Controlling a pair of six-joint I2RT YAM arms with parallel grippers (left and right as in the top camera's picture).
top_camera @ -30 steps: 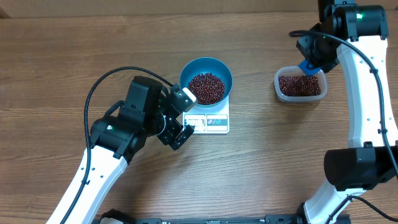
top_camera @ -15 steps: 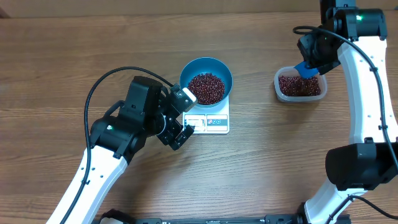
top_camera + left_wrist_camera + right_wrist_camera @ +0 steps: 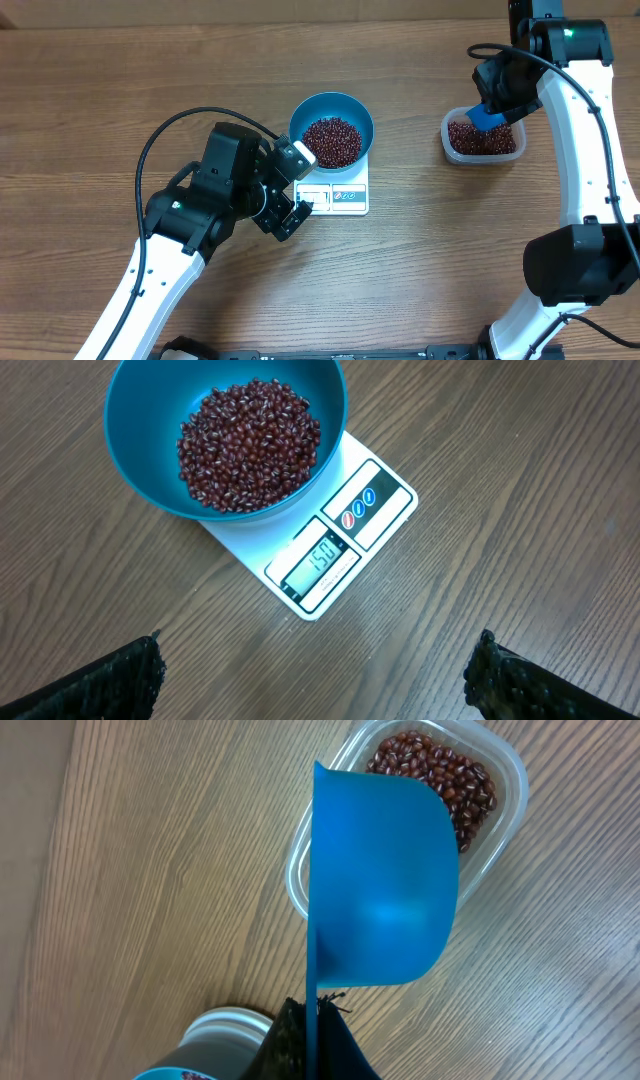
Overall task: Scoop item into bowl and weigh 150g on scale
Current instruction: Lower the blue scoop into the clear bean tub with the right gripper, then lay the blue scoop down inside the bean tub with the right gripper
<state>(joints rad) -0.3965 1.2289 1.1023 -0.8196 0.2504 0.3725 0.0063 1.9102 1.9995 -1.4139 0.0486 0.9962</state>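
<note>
The blue bowl [image 3: 330, 104] stands on the white scale [image 3: 345, 196] and holds a heap of red-brown beans [image 3: 331, 141]. In the left wrist view the bowl [image 3: 140, 420], its beans [image 3: 250, 445] and the scale [image 3: 395, 510] lie ahead, with the display lit. My left gripper [image 3: 296, 186] hangs open just left of the scale, holding nothing; its fingertips [image 3: 110, 680] frame bare wood. My right gripper [image 3: 500, 92] is shut on the handle of a small blue scoop [image 3: 380, 890]. The scoop [image 3: 488, 117] hovers over the clear tub [image 3: 446, 140].
The clear tub [image 3: 515, 780] at the right holds more beans [image 3: 435, 775]. The left arm's body [image 3: 215, 195] and its black cable [image 3: 150, 150] take up the table's left middle. The table's far edge [image 3: 250, 24] runs along the top.
The right gripper has carried the scoop slightly left and nearer, lower over the tub. The left arm, bowl and scale have not moved.
</note>
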